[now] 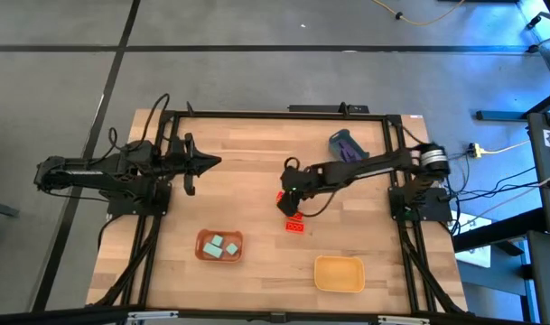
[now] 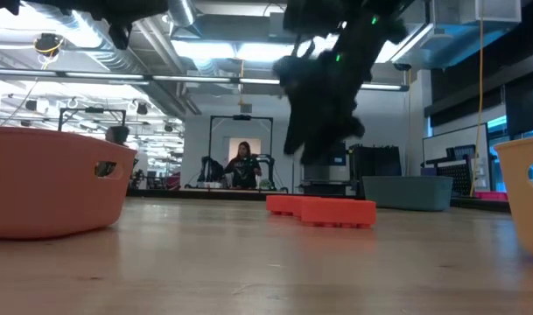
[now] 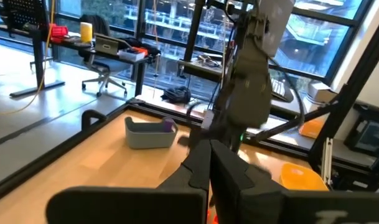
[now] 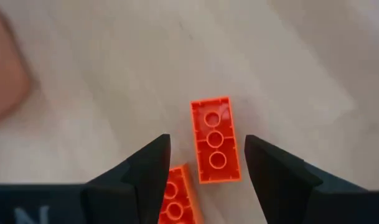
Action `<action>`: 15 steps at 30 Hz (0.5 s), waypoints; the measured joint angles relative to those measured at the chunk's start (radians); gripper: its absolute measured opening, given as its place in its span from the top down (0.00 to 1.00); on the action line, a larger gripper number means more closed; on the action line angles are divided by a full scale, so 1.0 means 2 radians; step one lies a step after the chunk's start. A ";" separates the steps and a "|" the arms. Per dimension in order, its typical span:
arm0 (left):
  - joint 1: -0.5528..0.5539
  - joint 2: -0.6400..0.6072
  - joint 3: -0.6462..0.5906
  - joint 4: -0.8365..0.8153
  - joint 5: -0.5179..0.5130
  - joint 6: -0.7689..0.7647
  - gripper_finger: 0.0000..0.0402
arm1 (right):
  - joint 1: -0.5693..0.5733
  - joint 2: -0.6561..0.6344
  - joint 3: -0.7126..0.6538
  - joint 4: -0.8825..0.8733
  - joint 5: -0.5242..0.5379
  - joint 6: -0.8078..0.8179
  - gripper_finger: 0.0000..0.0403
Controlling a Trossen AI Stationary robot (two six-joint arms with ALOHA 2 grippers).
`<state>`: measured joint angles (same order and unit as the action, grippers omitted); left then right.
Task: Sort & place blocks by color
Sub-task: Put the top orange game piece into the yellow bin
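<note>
From above, my right gripper (image 1: 288, 200) reaches in over the middle of the wooden surface (image 1: 256, 185), hanging just above the red bricks (image 1: 294, 223), which lie a little toward the front edge. My left gripper (image 1: 209, 163) waits near the left side of the surface, well apart from everything. The orange tray (image 1: 202, 249) sits near the front with teal cubes (image 1: 223, 246) inside it; I count at least two, perhaps three. The yellow tray (image 1: 339, 273) stands to the right of it. Near the back right the grey cup (image 1: 340, 142) holds a purple bar (image 1: 349, 149).

From table height, the red bricks (image 2: 323, 210) rest flat on the surface, touching or nearly touching, with my right gripper (image 2: 314, 140) dark and blurred directly over them, not touching. The orange tray (image 2: 47, 184) fills the left edge, the yellow tray (image 2: 524, 188) the right, and the grey cup (image 2: 408, 192) stands farther back. A person (image 2: 244, 164) sits far off in the room.

My left wrist camera shows my own left fingers (image 3: 223, 177) drawn together to a narrow point, holding nothing. Beyond them stand the right arm, the grey cup (image 3: 149, 134) with something purple at its rim, and a bit of the yellow tray (image 3: 295, 175).

My right wrist camera looks straight down: my fingers (image 4: 149, 165) are spread wide, and one red brick (image 4: 215, 140) lies between them, studs down, untouched. A second red brick (image 4: 175, 200) peeks out beside one finger, its corner just touching the first. The orange tray (image 4: 5, 78) shows at the edge.
</note>
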<state>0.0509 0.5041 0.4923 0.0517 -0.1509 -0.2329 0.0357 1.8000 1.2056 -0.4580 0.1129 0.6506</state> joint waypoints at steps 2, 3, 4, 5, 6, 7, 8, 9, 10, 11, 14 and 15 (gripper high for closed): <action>0.000 0.000 0.000 0.000 -0.001 0.000 1.00 | 0.000 0.021 0.001 0.003 -0.007 -0.002 0.48; 0.000 0.000 0.000 0.000 -0.004 0.000 1.00 | 0.000 0.031 0.001 0.002 -0.009 -0.005 0.48; 0.000 0.000 0.000 0.000 -0.008 0.000 1.00 | 0.000 0.038 0.001 0.003 -0.010 -0.011 0.48; 0.000 0.000 0.000 0.000 -0.011 0.000 1.00 | 0.000 0.044 0.001 0.004 -0.012 -0.013 0.48; 0.000 0.000 0.000 0.000 -0.012 0.000 1.00 | 0.000 0.048 0.001 0.009 -0.017 -0.015 0.48; 0.000 0.000 0.000 0.000 -0.012 0.000 1.00 | 0.000 0.052 0.001 0.014 -0.017 -0.015 0.48; 0.000 0.000 0.000 0.000 -0.012 0.000 1.00 | 0.000 0.054 0.001 0.018 -0.018 -0.015 0.48; 0.000 0.000 0.000 0.000 -0.012 0.000 1.00 | 0.000 0.056 0.001 0.022 -0.019 -0.015 0.48; 0.000 0.000 0.000 0.000 -0.012 0.000 1.00 | 0.000 0.059 0.001 0.023 -0.018 -0.015 0.48; 0.000 0.000 0.000 -0.001 -0.012 0.000 1.00 | 0.000 0.061 0.001 0.024 -0.019 -0.015 0.48; 0.000 0.000 0.000 -0.005 -0.014 0.000 1.00 | 0.000 0.064 0.001 0.029 -0.018 -0.014 0.48; 0.000 0.000 0.000 -0.006 -0.016 0.000 1.00 | 0.000 0.065 0.001 0.031 -0.019 -0.014 0.48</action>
<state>0.0509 0.5041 0.4923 0.0401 -0.1821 -0.2337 0.0357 1.9302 1.2079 -0.3956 0.0753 0.6223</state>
